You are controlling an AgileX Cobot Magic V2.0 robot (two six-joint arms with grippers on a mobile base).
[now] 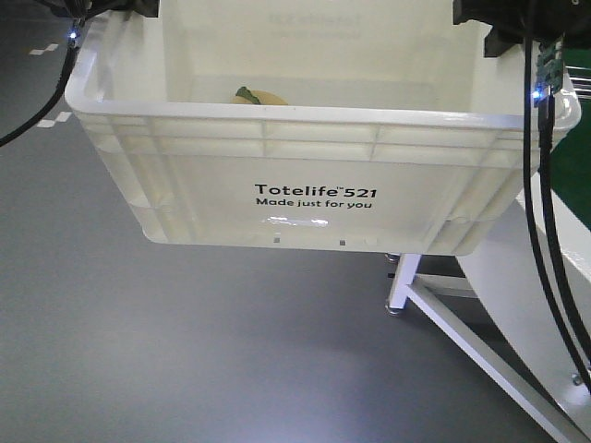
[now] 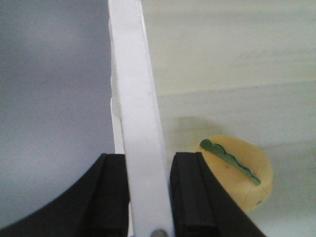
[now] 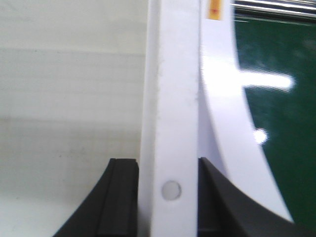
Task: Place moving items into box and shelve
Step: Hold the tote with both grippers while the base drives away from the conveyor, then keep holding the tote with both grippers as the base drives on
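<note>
The box (image 1: 314, 148), the big white crate, hangs between my two arms. The grey floor (image 1: 138, 351) shows under its base, so I judge it lifted and in carriage rather than resting on anything. That puts me in the second half of the job: the loading looks largely done and the shelving is left. I can't make out a shelf for certain. To my right there is only a white frame (image 1: 480, 351) and a glossy green surface (image 3: 276, 123). My left gripper (image 2: 148, 165) is pinched on the crate's left rim (image 2: 133, 74), one black finger on the outside and one on the inside, both pads tight against the plastic. My right gripper (image 3: 168, 170) is clamped the same way on the right rim (image 3: 170, 74). Inside, on the crate floor near my left hand, lies the pale beige item (image 2: 242, 175) with its green stem (image 2: 229, 160), apart from the walls. I cannot see the reddish-brown one from any view, so I can't say it is aboard. The front wall reads "Totelife 521" in bold black, with "Made just for you" beneath in smaller letters. A small orange-yellow sticker (image 3: 215, 10) near the right rim carries a pale mark too blurred to read.
</note>
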